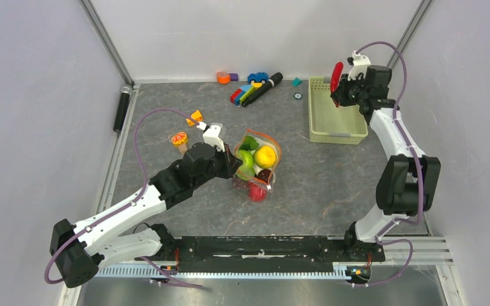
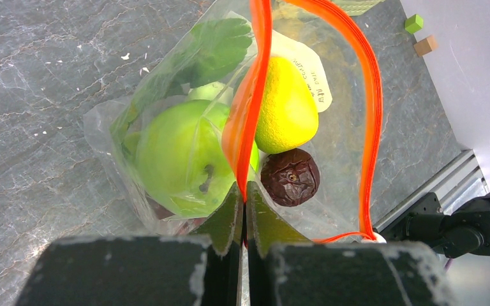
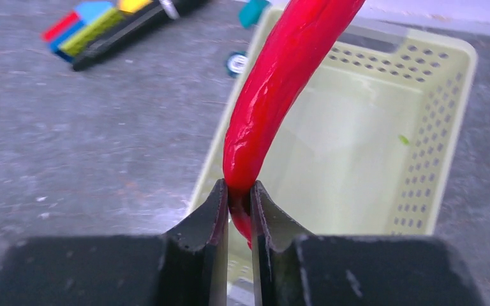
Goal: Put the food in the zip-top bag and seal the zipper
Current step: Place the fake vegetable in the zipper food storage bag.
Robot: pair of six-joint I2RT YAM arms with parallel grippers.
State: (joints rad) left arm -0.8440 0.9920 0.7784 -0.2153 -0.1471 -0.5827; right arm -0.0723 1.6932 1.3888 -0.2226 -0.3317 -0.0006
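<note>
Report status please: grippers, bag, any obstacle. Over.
Left gripper shut on red-orange zipper strip of clear plastic zip-top bag, mouth open. Right gripper shut on long red toy chili, above pale green plastic basket. No obstacle seen between.

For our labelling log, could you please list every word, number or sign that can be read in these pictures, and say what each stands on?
White label on the bag: a few lines of dark print, too small and blurred to read.
Nothing else: no other word, number, brand or sign can be made out in any view.
</note>
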